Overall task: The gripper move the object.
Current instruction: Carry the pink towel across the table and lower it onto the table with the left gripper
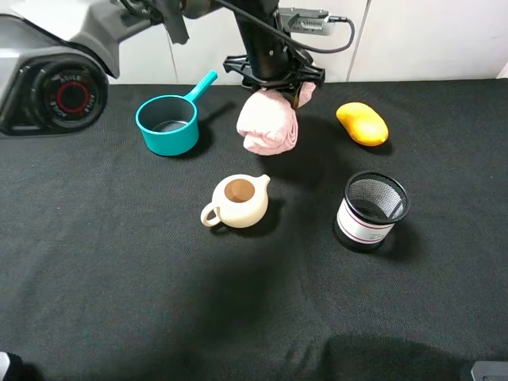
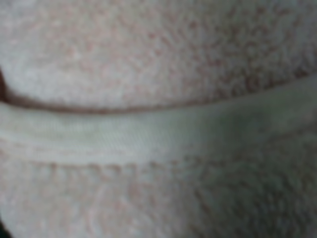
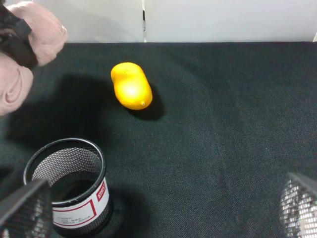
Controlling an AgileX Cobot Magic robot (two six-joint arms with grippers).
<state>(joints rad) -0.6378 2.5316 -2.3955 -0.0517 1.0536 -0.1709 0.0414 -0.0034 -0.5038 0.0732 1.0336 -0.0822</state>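
The black metal claw gripper [image 1: 274, 79] is squeezing the soft pale-pink rolled towel bundle [image 1: 268, 123], which is hanging beneath it, seemingly clear of the black cloth tabletop [image 1: 119, 278]. Carrying appears underway; the next move calls for lowering onto bare cloth, avoiding the yellow-orange oval fruit [image 1: 362, 124].

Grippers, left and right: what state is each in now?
Left gripper: closed on the soft pale-pink rolled towel bundle.
Right gripper: open, fingers wide apart, holding nothing.
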